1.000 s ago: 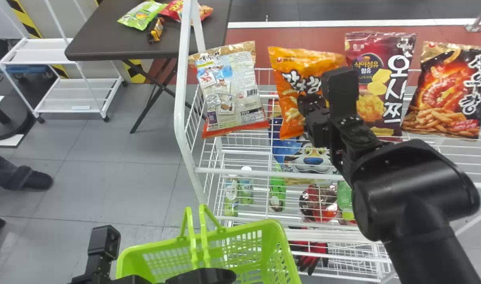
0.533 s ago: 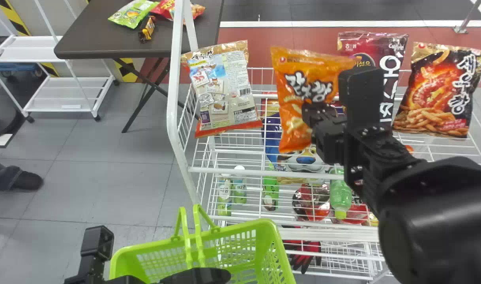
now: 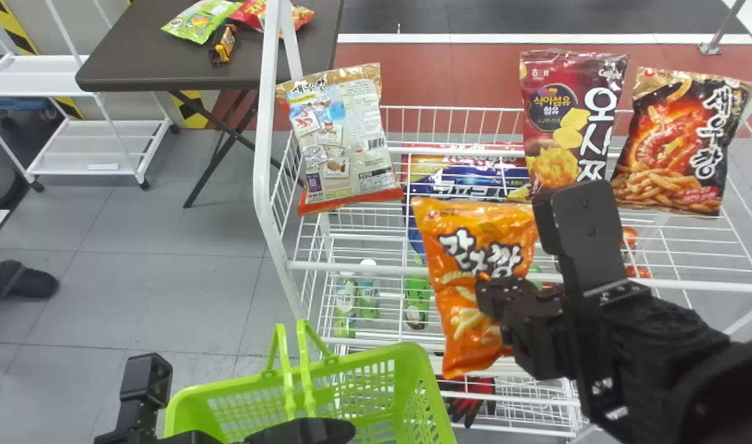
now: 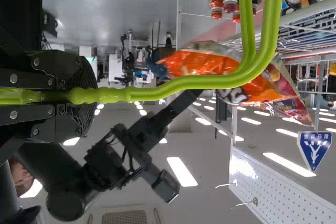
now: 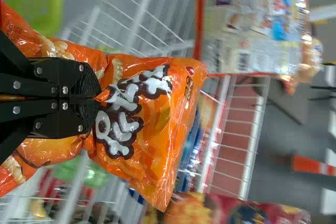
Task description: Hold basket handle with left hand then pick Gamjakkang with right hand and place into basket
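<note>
R end effector (image 3: 491,297) is closed on the Gamjakkang (image 3: 453,280), which it holds up in the air in front of the rack (image 3: 376,267). In the R wrist view, both fingers (image 5: 81,85) pinch this orange bag at about the middle, & the film is creased around them. The bag is approx. upright, w/ its printed face toward the head cam & its lower end near the R rim of the basket (image 3: 425,370). So the Gamjakkang is outside the basket, a bit to the R of it.

L end effector (image 3: 301,430) is at the bottom of the head view, over the basket. In its own wrist view it is shut around the green handle (image 4: 173,83), w/ the bars passing between the fingers.

On the upper part of the rack there are a beige bag (image 3: 345,145) on the L, & a maroon bag (image 3: 545,142) and a black bag (image 3: 675,148) next to each other on the R. Small bottles (image 3: 368,296) stand lower in the rack. Farther off, on the L, the dark tabletop (image 3: 147,55) carries a green bag (image 3: 200,21), a red bag (image 3: 249,13) & a small pack (image 3: 223,44).
</note>
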